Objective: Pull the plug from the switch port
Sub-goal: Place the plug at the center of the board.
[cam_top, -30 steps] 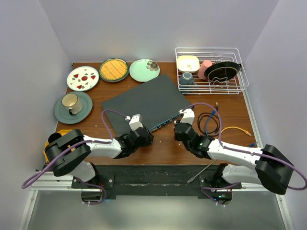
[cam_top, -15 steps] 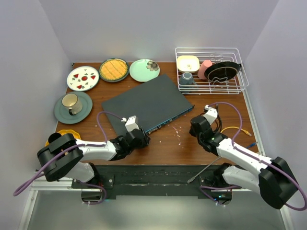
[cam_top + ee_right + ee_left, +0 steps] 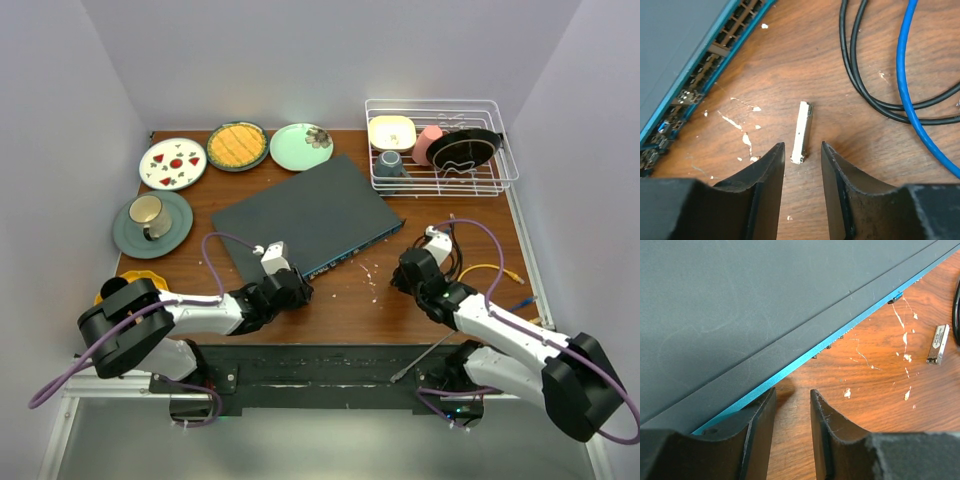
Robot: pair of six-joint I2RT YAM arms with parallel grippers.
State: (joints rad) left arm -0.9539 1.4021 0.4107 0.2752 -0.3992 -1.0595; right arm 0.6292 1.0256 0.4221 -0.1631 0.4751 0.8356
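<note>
A brown wooden table (image 3: 340, 305) was seen from above. On it a large flat dark-grey switch (image 3: 300, 212) was laid at an angle, with its thin blue front edge (image 3: 840, 335) turned toward two robot arms. The left gripper (image 3: 791, 397) was held at the near left end of that edge, its jaws slightly apart with nothing between them and one finger close against the blue strip. The right gripper (image 3: 802, 147) was held low over bare wood just right of the switch, its jaws apart and empty. Loops of black cable (image 3: 855, 75) and a blue cable (image 3: 902, 75) were spread beside it. A small silver plug (image 3: 803, 122) was lying loose on the table just ahead of the right jaws, apart from the sockets and gripped by neither finger. The pull was judged as good as done: the plug was out of its port, and little seemed left but for the arms to be drawn clear. No brand, label or writing could be read.
</note>
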